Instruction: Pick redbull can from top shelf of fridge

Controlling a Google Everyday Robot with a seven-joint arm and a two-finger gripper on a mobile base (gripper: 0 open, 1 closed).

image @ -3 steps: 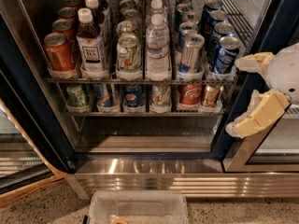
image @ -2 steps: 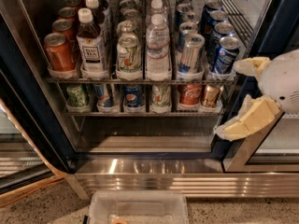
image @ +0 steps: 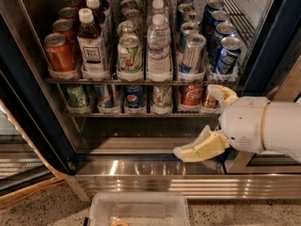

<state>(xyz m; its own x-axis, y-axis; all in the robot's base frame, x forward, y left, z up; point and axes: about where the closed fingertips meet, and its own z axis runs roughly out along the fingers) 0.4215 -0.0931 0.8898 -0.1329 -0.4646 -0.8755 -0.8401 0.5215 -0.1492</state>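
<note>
The redbull can point(image: 192, 54), slim with silver and blue panels, stands at the front of its lane on the top shelf point(image: 141, 81), with more of the same behind it. The fridge point(image: 275, 41) is open, and its dark frame shows at right. My gripper point(image: 197, 121) is open and empty in front of the fridge at lower right. Its upper finger point(image: 221, 96) is level with the lower rack, and its lower finger point(image: 201, 148) hangs over the steel base. It is below the redbull can and slightly to its right, not touching it.
On the top shelf are orange-red soda cans point(image: 59, 52), tea bottles point(image: 91, 45), green-white cans point(image: 129, 54), water bottles point(image: 159, 48) and Pepsi cans point(image: 226, 54). A lower rack point(image: 141, 113) holds short cans. Below are the ribbed steel base point(image: 150, 173) and a clear plastic bin point(image: 138, 210) on the floor.
My gripper has moved left and down, from beside the right frame to in front of the lower rack and base. The cans have not moved.
</note>
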